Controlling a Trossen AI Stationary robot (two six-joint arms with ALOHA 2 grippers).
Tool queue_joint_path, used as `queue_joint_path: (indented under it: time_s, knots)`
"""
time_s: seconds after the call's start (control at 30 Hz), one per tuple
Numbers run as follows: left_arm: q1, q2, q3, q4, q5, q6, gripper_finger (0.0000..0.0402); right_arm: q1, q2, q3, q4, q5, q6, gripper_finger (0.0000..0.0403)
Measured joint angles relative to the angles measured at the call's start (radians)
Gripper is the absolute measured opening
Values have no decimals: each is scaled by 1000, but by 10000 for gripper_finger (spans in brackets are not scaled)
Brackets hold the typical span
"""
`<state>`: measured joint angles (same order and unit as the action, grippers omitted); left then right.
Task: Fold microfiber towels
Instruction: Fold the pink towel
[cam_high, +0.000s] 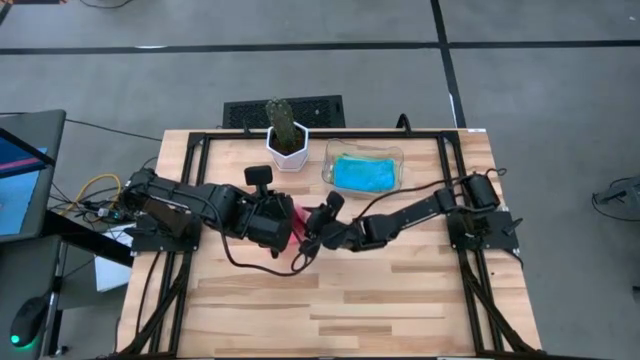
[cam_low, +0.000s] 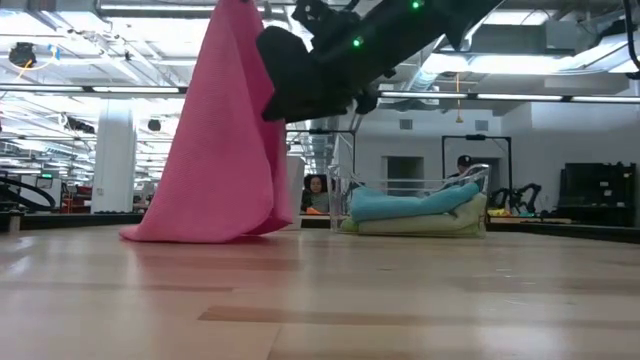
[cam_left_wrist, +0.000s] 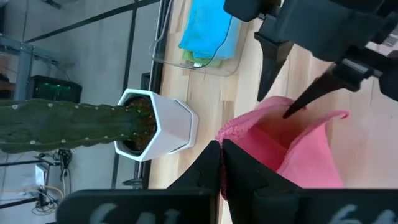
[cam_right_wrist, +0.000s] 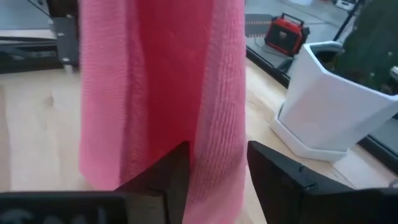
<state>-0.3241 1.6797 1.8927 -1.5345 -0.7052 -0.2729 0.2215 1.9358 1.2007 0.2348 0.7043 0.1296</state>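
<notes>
Currently: pink towel (cam_low: 215, 130) hung mid-table, hem brushing the wood, likely lifted to find an edge. Left gripper (cam_left_wrist: 219, 163) clamped on its top corner; right gripper (cam_right_wrist: 214, 171), fingers apart, straddles the cloth.

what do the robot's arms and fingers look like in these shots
Both arms are black and built of chunky jointed segments, with thin black cables looped along them. The left gripper carries a boxy black camera block on its wrist; the right gripper ends a slimmer arm. In the low view small green lights glow on the dark housing. The fingers are matte black, flat-faced wedges tapering to points.
</notes>
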Motion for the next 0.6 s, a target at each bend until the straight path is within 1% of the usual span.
queue_joint_path:
  time_s: [0.17, 0.27, 0.4, 0.6]
  knots:
    - [-1, 0, 0, -1, 2, 24, 0, -2, 0, 0, -5, -6, -5, 170]
    - [-1, 0, 1, -3, 2, 34, 0, 1, 0, 0, -42, -8, -3, 163]
    - [-1, 0, 21, -12, 1, 34, 0, 0, 0, 0, -110, -8, 27, 156]
    - [-1, 0, 59, -24, -6, 34, 0, -1, 0, 0, -129, -7, 28, 147]
